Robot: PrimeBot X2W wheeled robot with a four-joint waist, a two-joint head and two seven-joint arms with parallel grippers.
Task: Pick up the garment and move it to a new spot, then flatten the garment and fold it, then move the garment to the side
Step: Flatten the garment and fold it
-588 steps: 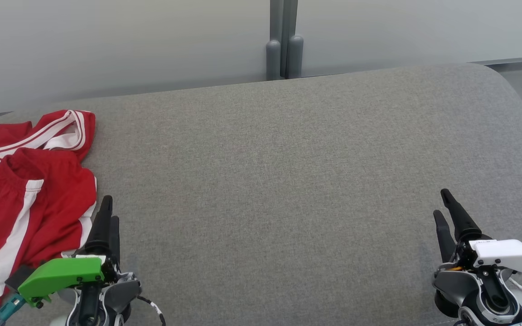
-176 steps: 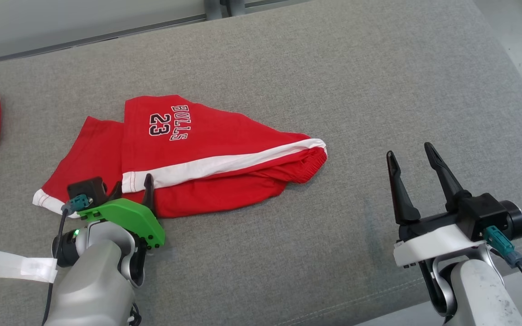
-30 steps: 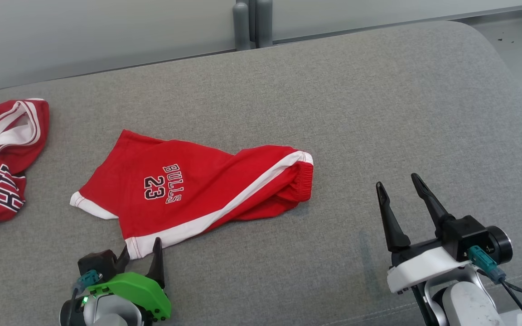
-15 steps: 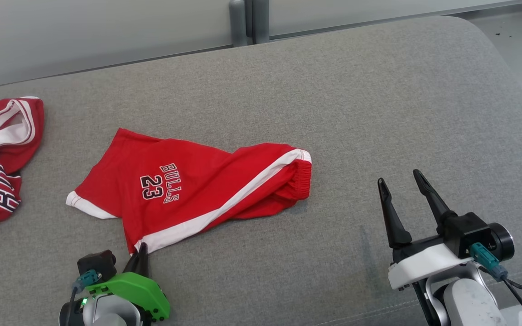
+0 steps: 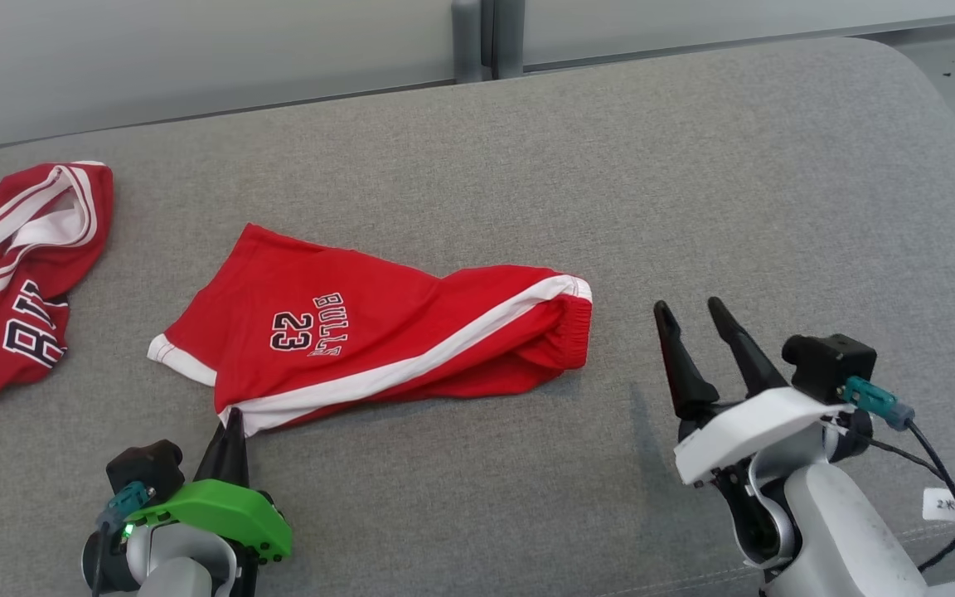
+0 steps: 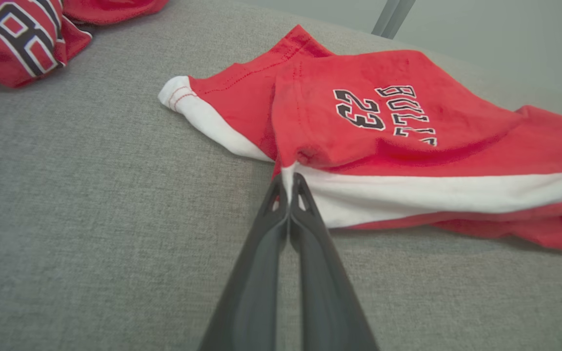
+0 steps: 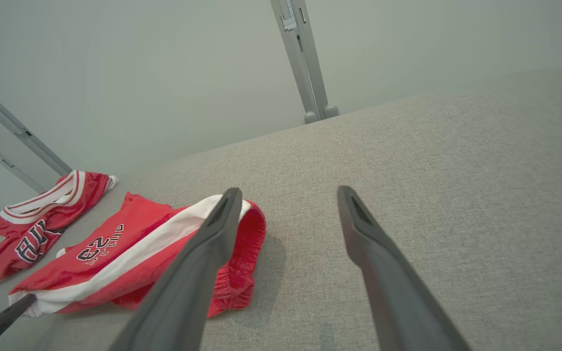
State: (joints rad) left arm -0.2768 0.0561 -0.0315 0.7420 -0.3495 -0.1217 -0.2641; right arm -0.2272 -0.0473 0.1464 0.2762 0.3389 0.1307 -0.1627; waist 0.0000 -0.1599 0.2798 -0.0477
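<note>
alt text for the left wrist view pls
The left gripper, shut, pinches the white-trimmed hem corner of red shorts printed BULLS 23, lying on a grey cushion. A second red garment lies at the upper left.

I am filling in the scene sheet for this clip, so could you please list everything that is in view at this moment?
shorts: one, red with a white stripe and "BULLS 23" print, middle left of the surface
jersey: one, red with white trim, bunched at the far left
upholstered surface: one, grey, under both garments
posts: at least two, grey, against the wall behind
wall: pale grey panels, behind the surface
left gripper: one, dark fingers, green cover, shut on the shorts' near white-hemmed corner
right gripper: one, dark fingers, white cover, open, right of the shorts
</note>
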